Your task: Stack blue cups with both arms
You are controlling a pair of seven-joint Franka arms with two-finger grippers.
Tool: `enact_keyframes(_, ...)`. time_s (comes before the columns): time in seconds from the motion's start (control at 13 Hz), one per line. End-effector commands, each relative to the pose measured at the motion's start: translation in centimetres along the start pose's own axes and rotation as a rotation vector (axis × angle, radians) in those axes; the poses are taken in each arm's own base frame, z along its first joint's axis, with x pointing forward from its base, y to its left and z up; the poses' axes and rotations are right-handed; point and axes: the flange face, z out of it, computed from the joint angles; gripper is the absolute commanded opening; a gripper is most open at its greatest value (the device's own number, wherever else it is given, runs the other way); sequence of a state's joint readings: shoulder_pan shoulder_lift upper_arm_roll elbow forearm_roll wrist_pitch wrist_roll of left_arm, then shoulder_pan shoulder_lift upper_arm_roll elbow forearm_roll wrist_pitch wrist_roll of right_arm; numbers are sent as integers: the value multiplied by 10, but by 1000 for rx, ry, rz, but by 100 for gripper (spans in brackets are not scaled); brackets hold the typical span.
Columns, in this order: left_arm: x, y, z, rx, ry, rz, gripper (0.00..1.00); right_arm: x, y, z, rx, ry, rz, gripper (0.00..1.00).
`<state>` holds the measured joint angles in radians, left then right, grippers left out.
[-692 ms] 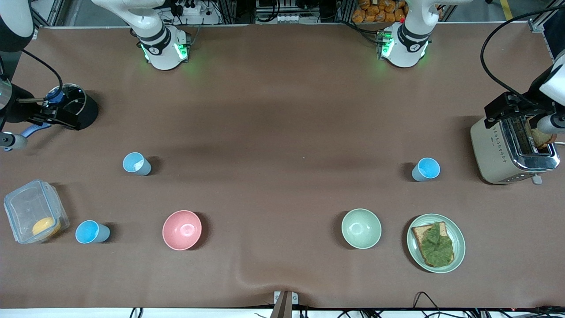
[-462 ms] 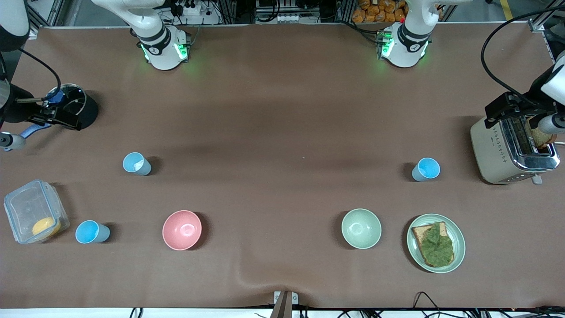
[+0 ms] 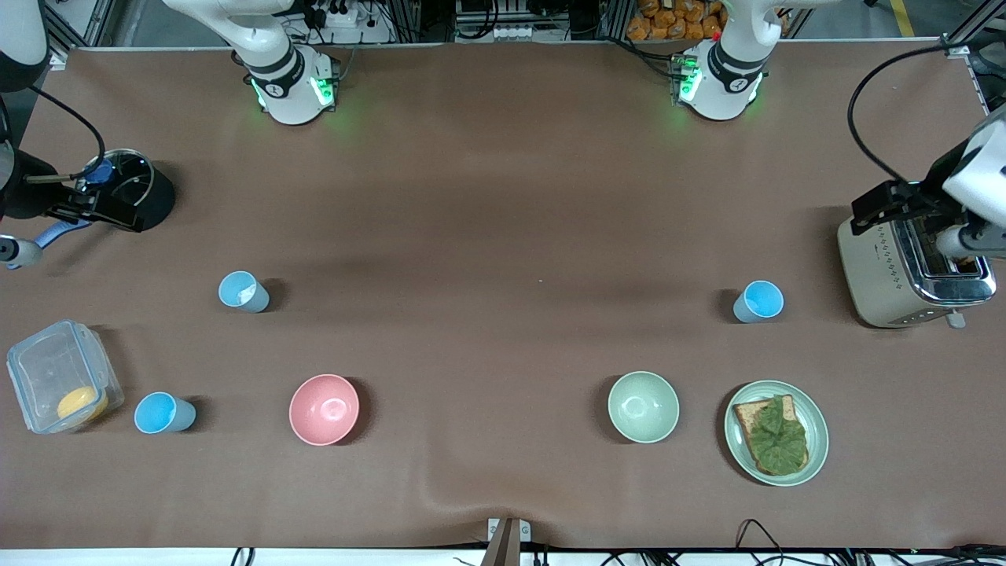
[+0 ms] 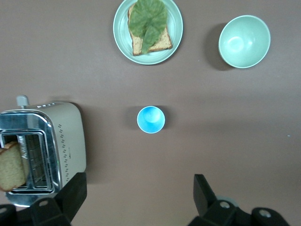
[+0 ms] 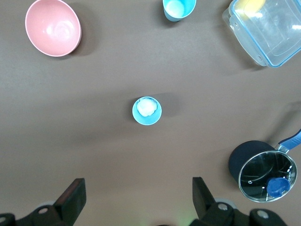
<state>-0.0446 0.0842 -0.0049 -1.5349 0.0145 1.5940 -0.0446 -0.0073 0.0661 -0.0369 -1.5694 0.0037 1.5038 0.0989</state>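
Clock bearings are read on the desk, with 12 o'clock toward the arm bases and 6 o'clock toward the front camera.

**Left wrist view.** The left gripper [image 4: 137, 200] has its fingers spread wide and holds nothing. The first blue cup [image 4: 151, 119] stands upright on the desk [image 4: 244, 141], mouth up. The toaster [image 4: 43, 146] holds a slice of bread [image 4: 11, 165]. The plate [image 4: 120, 35] and the green bowl [image 4: 244, 41] are also visible.

**Right wrist view.** The right gripper [image 5: 138, 200] is spread wide and empty. The second blue cup [image 5: 147, 110] stands upright with a white lump inside it. The third blue cup [image 5: 178, 8], the pink bowl [image 5: 52, 28], the clear box [image 5: 273, 28] and the black pot [image 5: 262, 170] are in frame.

**Front view.**
- The left gripper hangs over the toaster, and the first blue cup is at the toaster's 9 o'clock.
- The plate is at this cup's 6 o'clock, with the green bowl at the plate's 9 o'clock.
- The right gripper hangs beside the black pot.
- The second blue cup is at the pot's 4 o'clock.
- The third blue cup is at the second cup's 7 o'clock, just beside the clear box.
- All three cups stand well apart, unstacked.
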Motion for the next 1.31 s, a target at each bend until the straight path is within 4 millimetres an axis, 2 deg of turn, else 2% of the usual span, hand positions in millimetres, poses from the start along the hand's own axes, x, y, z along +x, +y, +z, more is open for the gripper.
enact_keyframes(0.0, -7, -13, 22, -38, 18, -6, 100, -8, -1, -2, 15, 6, 11, 100)
enact_keyframes(0.23, -12, -14, 46, -37, 27, -18, 100, -9, -1, -3, 15, 7, 11, 100)
enact_keyframes(0.38, -13, -10, 71, -36, 27, -21, 100, -8, 0, -2, 15, 6, 12, 100)
enact_keyframes(0.62, -34, 2, 103, -24, 68, -44, 100, -9, 1, -2, 14, 0, 12, 100)
enact_keyframes(0.77, -34, 1, 116, -23, 50, -45, 100, -9, 1, -1, 14, -3, 12, 100)
enact_keyframes(1.23, -42, 2, 215, 6, 130, -18, 100, -9, 1, -2, 14, -2, 9, 100)
